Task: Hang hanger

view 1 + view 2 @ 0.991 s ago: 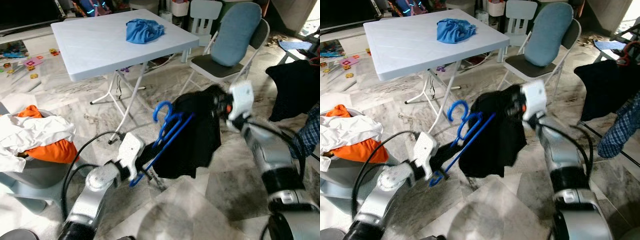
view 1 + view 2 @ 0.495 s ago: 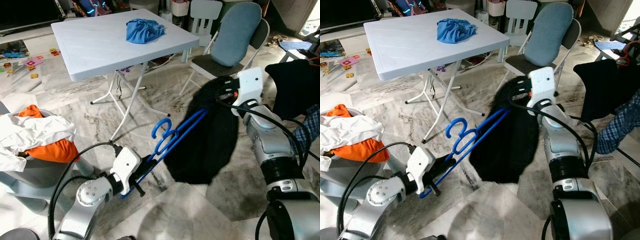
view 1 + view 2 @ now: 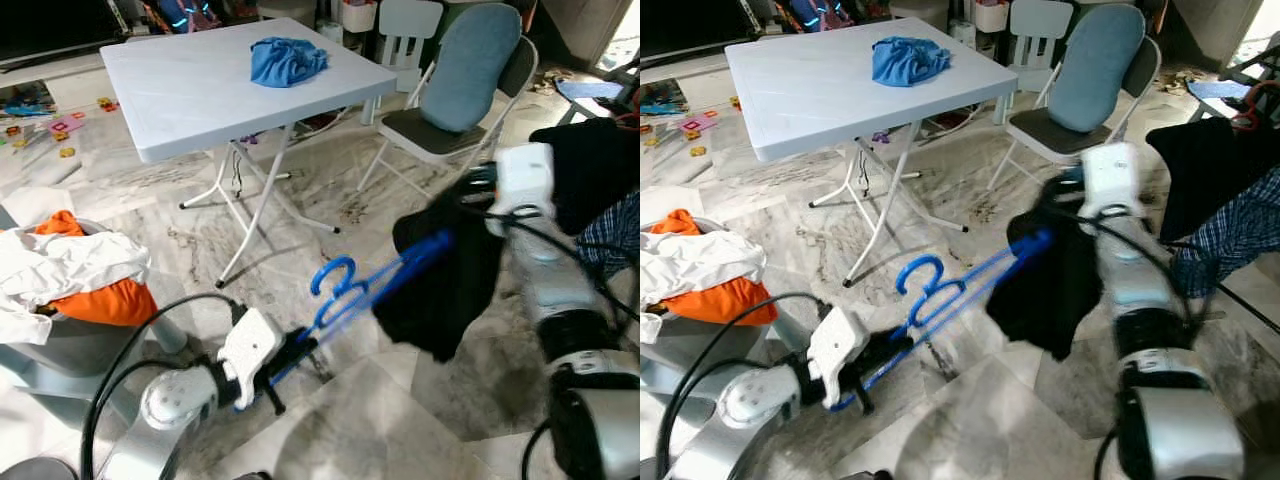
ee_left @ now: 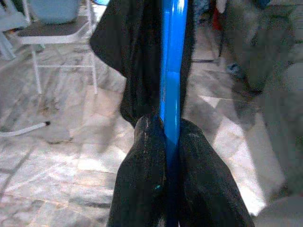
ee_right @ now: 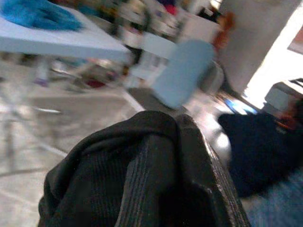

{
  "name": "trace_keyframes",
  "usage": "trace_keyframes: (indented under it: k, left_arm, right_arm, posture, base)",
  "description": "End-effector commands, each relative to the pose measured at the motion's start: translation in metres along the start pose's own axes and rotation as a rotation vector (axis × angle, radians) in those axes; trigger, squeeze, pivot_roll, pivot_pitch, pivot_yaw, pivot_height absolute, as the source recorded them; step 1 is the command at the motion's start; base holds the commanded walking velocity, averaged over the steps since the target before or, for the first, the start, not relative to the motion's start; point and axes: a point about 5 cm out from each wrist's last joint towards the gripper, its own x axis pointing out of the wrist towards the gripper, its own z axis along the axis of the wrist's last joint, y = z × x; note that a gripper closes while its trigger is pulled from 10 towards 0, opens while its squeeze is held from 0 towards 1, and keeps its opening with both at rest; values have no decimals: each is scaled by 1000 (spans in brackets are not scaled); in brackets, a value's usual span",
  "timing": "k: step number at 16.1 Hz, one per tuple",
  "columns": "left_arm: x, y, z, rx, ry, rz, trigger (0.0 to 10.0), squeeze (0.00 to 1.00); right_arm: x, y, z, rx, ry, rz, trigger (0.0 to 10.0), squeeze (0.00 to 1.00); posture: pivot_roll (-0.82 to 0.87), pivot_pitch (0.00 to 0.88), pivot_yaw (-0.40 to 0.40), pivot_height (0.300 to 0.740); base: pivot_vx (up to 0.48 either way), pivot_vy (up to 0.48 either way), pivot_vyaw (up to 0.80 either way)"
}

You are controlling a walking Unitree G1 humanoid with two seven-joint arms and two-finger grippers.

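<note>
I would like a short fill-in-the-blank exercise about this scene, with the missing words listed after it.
1. The left pincer is shut on a hanger whose colour is ____.
2. The right pincer grips a ____ garment.
3. The crumpled blue cloth lies on the white ____.
4. In the grey basket, an ____ item lies under white laundry.

Missing words: blue; black; table; orange

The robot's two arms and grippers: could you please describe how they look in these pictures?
Both arms are silver, jointed tubes with black bands at the joints. The left gripper has a white housing, long black fingers and a looping black cable. The right gripper has a white boxy housing with thin black cables.
</note>
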Motion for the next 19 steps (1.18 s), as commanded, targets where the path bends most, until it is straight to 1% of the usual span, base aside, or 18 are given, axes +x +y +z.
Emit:
trace_keyframes:
  k: [1, 3, 4, 5, 6, 7, 8, 9, 10, 11, 12, 13, 14, 16, 17, 18, 19]
  left_arm:
    - [-2, -2, 5, -7, -19, -5, 0, 0]
    - [-6, -2, 6, -35, -37, 31, 0, 0]
    - [-10, 1, 8, -65, -72, 104, 0, 0]
    - [-14, 5, 12, -111, -130, 221, 0, 0]
    - [-16, 8, 16, -129, -173, 293, 0, 0]
    - [-17, 10, 19, -140, -203, 362, 0, 0]
    - [-17, 11, 23, -173, -251, 458, 0, 0]
    - [-17, 12, 26, -203, -282, 545, 0, 0]
    - [-17, 12, 26, -196, -281, 564, 0, 0]
    - [-15, 15, 27, -182, -270, 625, 2902, 0]
    - [-13, 19, 29, -192, -271, 680, 5294, 0]
    - [-8, 24, 26, -192, -214, 708, 10000, 0]
    - [-4, 28, 27, -213, -219, 717, 10000, 0]
    - [0, 32, 34, -209, -247, 728, 10000, 0]
    - [1, 35, 37, -210, -262, 741, 10000, 0]
    - [2, 37, 41, -219, -286, 776, 10000, 0]
    - [3, 37, 41, -217, -289, 786, 10000, 0]
  right_arm:
    - [2, -14, 4, 10, 8, -71, 0, 0]
    - [0, -19, -4, 21, 41, -102, 0, 0]
    - [-2, -23, -10, 33, 60, -127, 0, 0]
    - [-5, -28, -19, 42, 87, -154, 0, 0]
    - [-7, -29, -23, 64, 102, -157, 0, 0]
    - [-9, -28, -26, 80, 105, -140, 0, 0]
    - [-12, -24, -29, 100, 99, -103, 0, 0]
    - [-16, -13, -28, 204, 49, -2, 0, 0]
    - [-18, -11, -28, 206, 37, 16, 0, 0]
    - [-25, -2, -26, 247, -2, 96, 0, 0]
    - [-33, 8, -25, 264, -35, 168, 0, 0]
    - [-37, 16, -23, 267, -60, 203, 0, 0]
    - [-41, 24, -19, 311, -86, 219, 0, 0]
    - [-46, 30, -12, 358, -120, 231, 0, 0]
    - [-48, 34, -10, 374, -134, 240, 0, 0]
    - [-53, 37, -8, 392, -148, 260, 0, 0]
    - [-54, 39, -8, 398, -151, 260, 0, 0]
  posture:
    - [-96, 26, -13, 740]
    - [-92, 27, -12, 740]
    - [-84, 29, -9, 740]
    - [-73, 26, -6, 740]
    - [-68, 26, -6, 740]
    - [-64, 25, -7, 740]
    - [-64, 24, -8, 740]
    - [-64, 22, -10, 740]
    - [-64, 20, -9, 740]
    - [-69, 18, -5, 740]
    - [-75, 16, 3, 740]
    - [-80, 25, 9, 740]
    - [-83, 18, 16, 740]
    - [-85, 12, 23, 740]
    - [-91, 12, 20, 740]
    - [-88, 10, 17, 740]
    - [-88, 9, 17, 740]
  base:
    - [0, 0, 0]
    - [0, 0, 0]
    - [0, 0, 0]
    - [0, 0, 0]
    - [0, 0, 0]
    - [0, 0, 0]
    - [0, 0, 0]
    - [0, 0, 0]
    - [0, 0, 0]
    - [0, 0, 0]
    - [0, 0, 0]
    - [0, 0, 0]
    - [0, 0, 0]
    - [0, 0, 0]
    - [0, 0, 0]
    - [0, 0, 0]
    - [0, 0, 0]
